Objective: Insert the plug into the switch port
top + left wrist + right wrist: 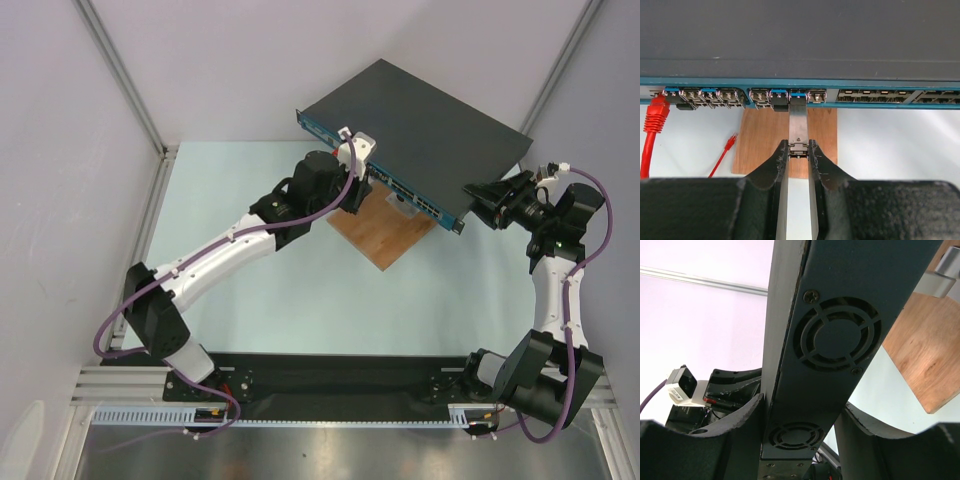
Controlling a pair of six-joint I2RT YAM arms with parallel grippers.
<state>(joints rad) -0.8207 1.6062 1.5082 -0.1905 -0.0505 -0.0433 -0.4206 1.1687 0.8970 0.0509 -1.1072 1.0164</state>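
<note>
Left wrist view: left fingers (784, 152) pinch plug (798, 125) tail; its long axis runs straight ahead, nose at port (798, 96) of switch (800, 40). Right fingers (747, 420) clamp switch end. We judge straight push next.

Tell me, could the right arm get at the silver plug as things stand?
Probably not: the right jaws clamp the switch at its side end, and the plug sits round the front, held in the left jaws.

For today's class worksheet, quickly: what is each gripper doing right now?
left gripper: closed on the plug.
right gripper: closed on the end of the switch.
</note>
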